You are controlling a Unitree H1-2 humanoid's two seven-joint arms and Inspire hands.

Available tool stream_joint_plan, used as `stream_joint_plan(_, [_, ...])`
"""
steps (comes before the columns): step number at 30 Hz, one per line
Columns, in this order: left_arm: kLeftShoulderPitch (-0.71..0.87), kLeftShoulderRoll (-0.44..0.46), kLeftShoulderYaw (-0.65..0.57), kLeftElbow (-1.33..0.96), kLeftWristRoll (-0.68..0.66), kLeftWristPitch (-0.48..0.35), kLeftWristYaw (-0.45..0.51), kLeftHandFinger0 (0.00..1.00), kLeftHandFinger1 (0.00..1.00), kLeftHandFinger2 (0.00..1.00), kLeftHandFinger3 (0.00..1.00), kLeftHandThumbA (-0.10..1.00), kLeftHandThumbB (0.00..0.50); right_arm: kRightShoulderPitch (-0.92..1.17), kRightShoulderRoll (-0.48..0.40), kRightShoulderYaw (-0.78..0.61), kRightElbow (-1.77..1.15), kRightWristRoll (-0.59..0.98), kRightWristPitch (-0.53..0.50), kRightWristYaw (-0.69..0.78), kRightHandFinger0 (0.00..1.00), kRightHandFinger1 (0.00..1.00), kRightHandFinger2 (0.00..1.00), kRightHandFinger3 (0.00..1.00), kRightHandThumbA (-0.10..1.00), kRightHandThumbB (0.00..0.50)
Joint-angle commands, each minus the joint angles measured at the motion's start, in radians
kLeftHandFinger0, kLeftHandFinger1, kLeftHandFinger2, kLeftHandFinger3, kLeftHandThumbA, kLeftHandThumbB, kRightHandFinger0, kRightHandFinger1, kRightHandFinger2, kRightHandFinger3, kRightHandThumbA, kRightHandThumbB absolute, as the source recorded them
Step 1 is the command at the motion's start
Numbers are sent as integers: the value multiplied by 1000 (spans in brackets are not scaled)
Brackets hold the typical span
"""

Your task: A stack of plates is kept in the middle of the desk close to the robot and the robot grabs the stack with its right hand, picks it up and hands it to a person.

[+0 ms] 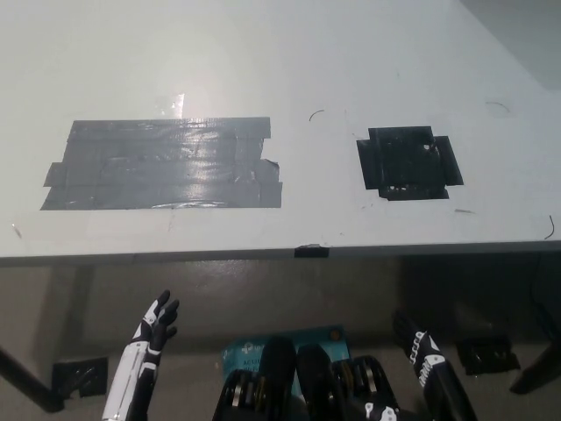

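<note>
the desk is a flat white slab with a smooth, faintly glossy top, marked by a few thin dark scuffs and curls. its near edge runs straight across the middle of the view, with the floor in shadow below it.

toward the desk's left side lies a wide grey tape patch, made of overlapping strips of duct tape. it is roughly rectangular, with ragged, stepped ends, a wrinkled surface and a bright glare near its top edge.

a small black tab sits on the near edge, about midway along it.

toward the right side, well apart from the grey one, is a black tape patch, squarish, matte, built of crossed strips whose ends stick out at the sides. no writing can be read on either patch.

the stack of plates does not show anywhere on the desk or elsewhere in view.

below the near edge, the white left hand hangs at the lower left, empty, with its dark fingers spread apart. the black right hand hangs at the lower right, holding nothing, fingers slightly apart.
</note>
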Motion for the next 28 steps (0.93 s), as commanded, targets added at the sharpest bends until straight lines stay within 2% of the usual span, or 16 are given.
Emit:
stream_joint_plan(1, [15, 2, -19, -34, 23, -8, -4, 1000, 1000, 1000, 1000, 1000, 0, -4, 2, 7, -7, -46, -34, 13, 1000, 1000, 1000, 1000, 1000, 260])
stream_joint_plan(5, [13, 7, -30, -30, 34, -9, -6, 1000, 1000, 1000, 1000, 1000, 0, -2, 3, 8, -13, -53, -29, 14, 1000, 1000, 1000, 1000, 1000, 243])
stream_joint_plan(20, [-5, 25, -34, -43, 25, 18, -11, 1000, 1000, 1000, 1000, 1000, 0, -28, 4, 7, -21, -77, -12, 22, 1000, 1000, 1000, 1000, 1000, 237])
stream_joint_plan(28, [-4, 22, -30, -30, 13, -5, -5, 1000, 1000, 1000, 1000, 1000, 0, -28, 4, 5, -19, -76, -2, 24, 1000, 1000, 1000, 1000, 1000, 255])
